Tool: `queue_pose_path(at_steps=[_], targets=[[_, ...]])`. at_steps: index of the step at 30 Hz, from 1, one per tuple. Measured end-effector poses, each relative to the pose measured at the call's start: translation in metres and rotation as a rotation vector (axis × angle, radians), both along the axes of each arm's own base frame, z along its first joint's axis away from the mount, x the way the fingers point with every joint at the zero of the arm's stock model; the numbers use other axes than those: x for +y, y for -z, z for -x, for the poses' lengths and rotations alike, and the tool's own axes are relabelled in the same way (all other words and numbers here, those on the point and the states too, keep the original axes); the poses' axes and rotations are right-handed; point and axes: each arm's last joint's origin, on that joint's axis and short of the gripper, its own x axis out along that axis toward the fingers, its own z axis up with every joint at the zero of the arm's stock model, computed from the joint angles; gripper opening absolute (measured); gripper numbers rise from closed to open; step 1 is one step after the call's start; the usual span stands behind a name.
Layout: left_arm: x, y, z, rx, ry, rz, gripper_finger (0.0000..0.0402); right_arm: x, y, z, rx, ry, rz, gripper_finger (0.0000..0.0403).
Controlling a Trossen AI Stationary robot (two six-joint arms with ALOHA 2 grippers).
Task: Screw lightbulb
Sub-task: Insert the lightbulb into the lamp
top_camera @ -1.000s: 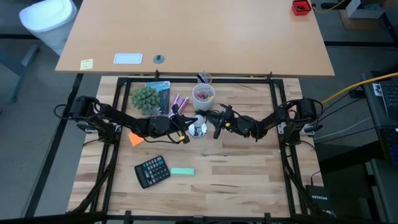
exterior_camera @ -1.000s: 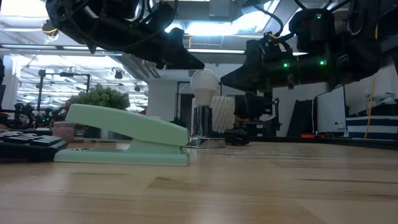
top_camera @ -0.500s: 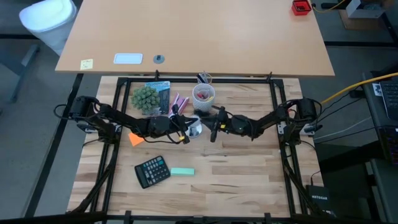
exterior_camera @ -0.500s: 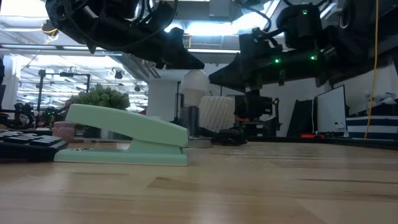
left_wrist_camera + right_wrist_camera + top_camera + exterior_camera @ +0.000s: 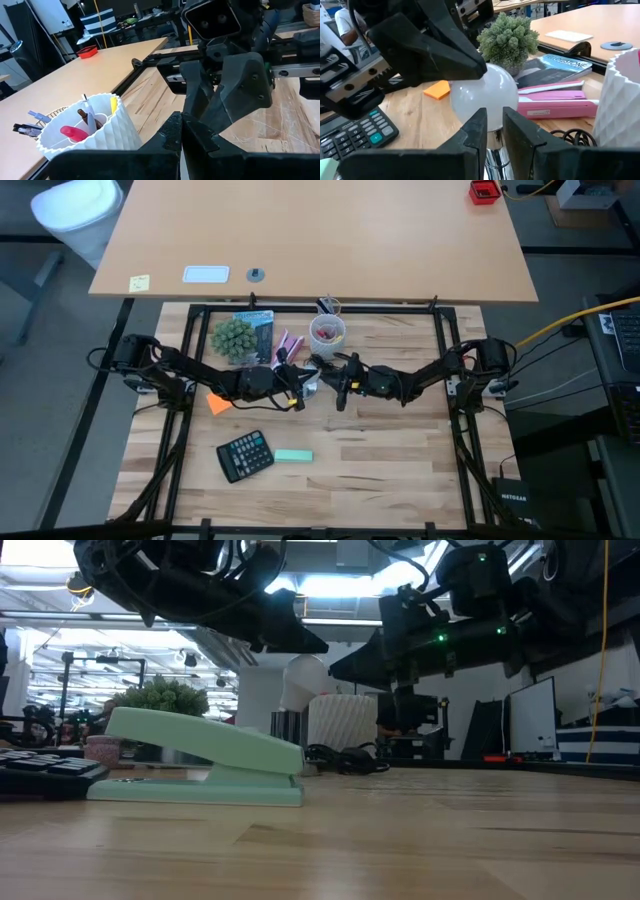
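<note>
Two things lie nearest on the wooden table – a black calculator and a mint green stapler just beside it.

Behind them both dark arms reach in low from the sides and meet in the middle, stretched out almost flat. The left claw is squeezed tight with nothing in it, and its tip sits just over the top of the lightbulb. The lightbulb stands between the two claws, on a shiny silver stem. The right claw is up beside the bulb – I cannot tell if it has hold of anything.

Farther back are an orange sticky note, a pink hinged tool, a book, a little green plant and a white ribbed cup of pens.
</note>
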Motion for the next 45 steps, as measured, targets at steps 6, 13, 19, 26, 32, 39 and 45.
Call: queue_pose_path(at_steps=[6,13,19,26,32,39,45], targets=[[0.0,0.0,0.0,0.0,-0.002,-0.001,0.0001,0.0,0.0,0.0,-0.001,0.001,0.0,0.0064],[0.001,0.0,0.002,0.015,-0.05,-0.013,0.0001,0.0,0.0,0.0,-0.001,0.001,0.0,0.0064],[0.0,-0.002,0.004,0.034,-0.057,0.01,0.0001,0.0,0.0,0.0,0.0,0.001,0.001,0.0064],[0.0,-0.002,0.005,0.04,-0.058,0.009,0.0001,0.0,0.0,0.0,0.002,0.001,0.001,0.0064],[-0.006,-0.002,0.006,0.051,-0.096,-0.022,0.0001,0.0,0.0,0.0,0.002,0.001,0.001,0.0064],[-0.013,-0.001,0.008,0.056,-0.138,-0.041,0.0001,0.0,0.0,0.0,0.003,0.001,0.001,0.0064],[-0.015,-0.001,0.009,0.049,-0.195,-0.047,0.0001,0.0,0.0,0.0,0.003,0.001,0.001,0.0064]])
